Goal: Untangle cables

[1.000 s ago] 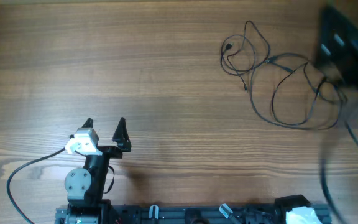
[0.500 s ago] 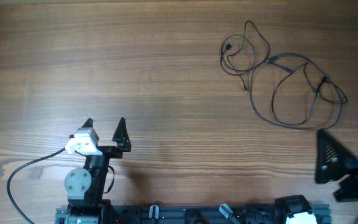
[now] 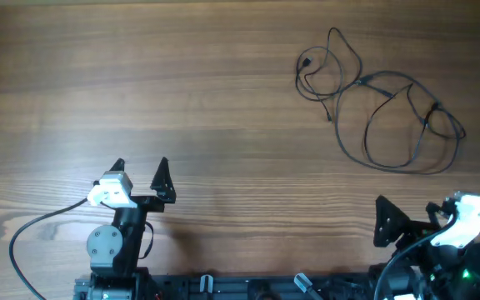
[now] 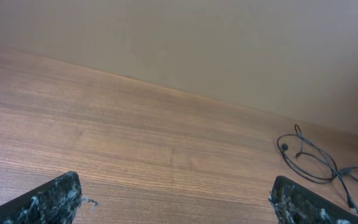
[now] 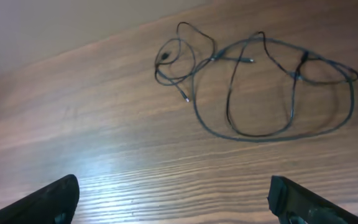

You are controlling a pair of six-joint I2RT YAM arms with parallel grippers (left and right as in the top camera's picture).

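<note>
Pincers both spread wide, nothing in either. My L pincer [image 3: 140, 164] sits nr the front edge of the desk [image 3: 182, 83], left of centre, fingers fully apart w/ only bare wood showing between them in the wrist view. My R pincer [image 3: 408, 212] is at the front right corner, jaws just as wide, also empty & touching no cord. The cables [image 3: 362, 81] lie in a loose tangle toward the far right corner, well apart from both pincers: small loops on the tangle's left side, bigger loops on its right, strands crossing where they meet. A plug tip [image 5: 186, 99] pokes out below the small loops; colour prob. dark, too blurry to tell.
</note>
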